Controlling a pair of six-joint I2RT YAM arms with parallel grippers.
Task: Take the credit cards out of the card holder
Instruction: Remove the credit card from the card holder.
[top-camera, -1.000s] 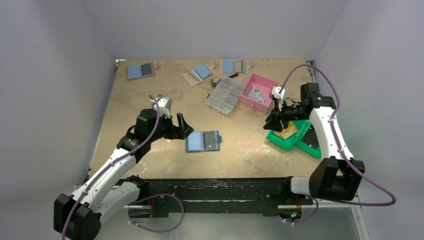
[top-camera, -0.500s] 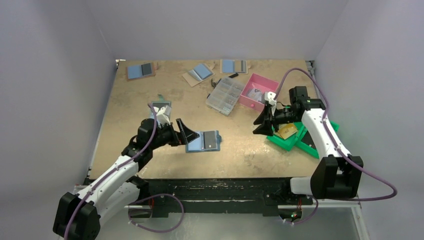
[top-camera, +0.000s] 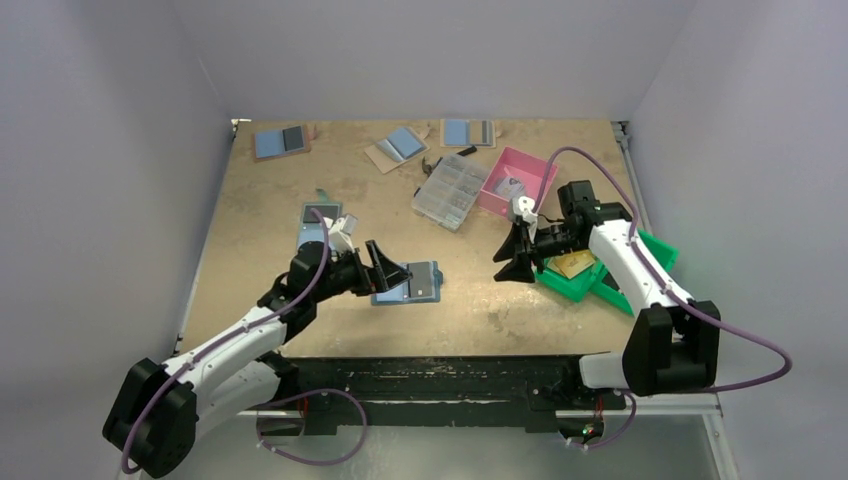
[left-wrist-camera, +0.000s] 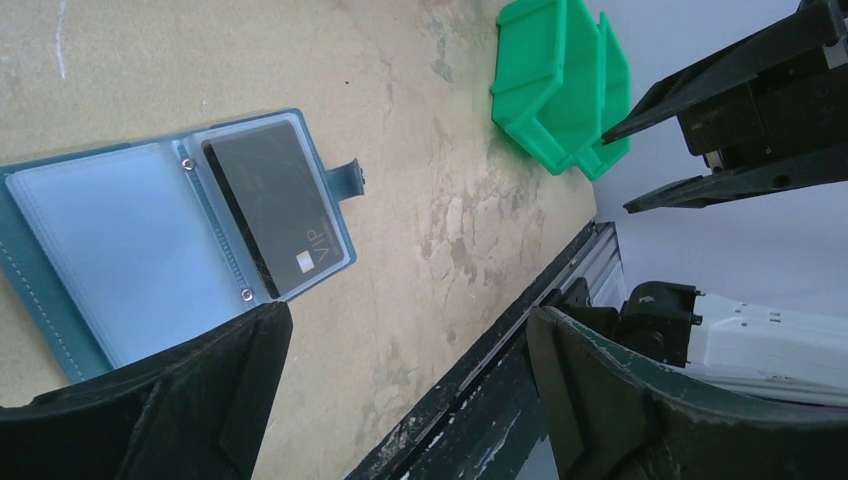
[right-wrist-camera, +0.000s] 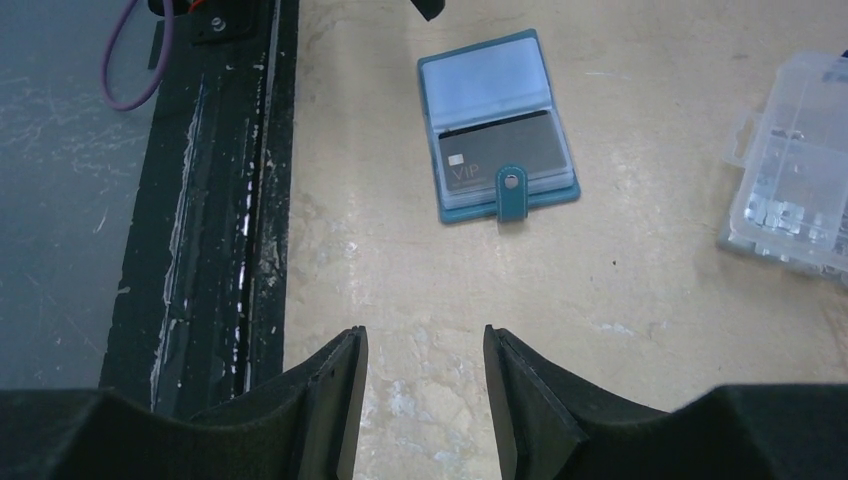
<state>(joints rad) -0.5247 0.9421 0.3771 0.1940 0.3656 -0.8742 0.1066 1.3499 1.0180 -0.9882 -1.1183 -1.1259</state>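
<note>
1. While the card holder (top-camera: 410, 283) lies open and flat on the desk (top-camera: 300, 180), near its front edge and between the two arms, the left end effector (top-camera: 388, 270) hangs just over its left half and hides part of that half in the top view.
2. The left end effector (left-wrist-camera: 408, 315) is spread wide, with nothing between the fingers. In its own camera one finger (left-wrist-camera: 215, 385) cuts off the near corner of the card holder (left-wrist-camera: 120, 240).
3. One dark credit card (left-wrist-camera: 270, 205) sits in the sleeve of the half that carries the snap strap. It shows the letters "VIP"; the rest of the print is too small to read.
4. The other half shows only pale, cloudy plastic sleeves. I cannot tell if a card is inside them.
5. The right end effector (top-camera: 508, 255) is in the air, well apart from the card holder on its right side, with the fingers partly apart and holding nothing.
6. In the right wrist view the card holder (right-wrist-camera: 490, 90) lies ahead of the right end effector (right-wrist-camera: 422, 340), with the credit card (right-wrist-camera: 500, 155) on the nearer half.
7. The green bins (top-camera: 580, 285) are partly covered by the right arm.
8. The clear box (right-wrist-camera: 790, 190) is cut off by the picture edge, and its contents are not readable.
</note>
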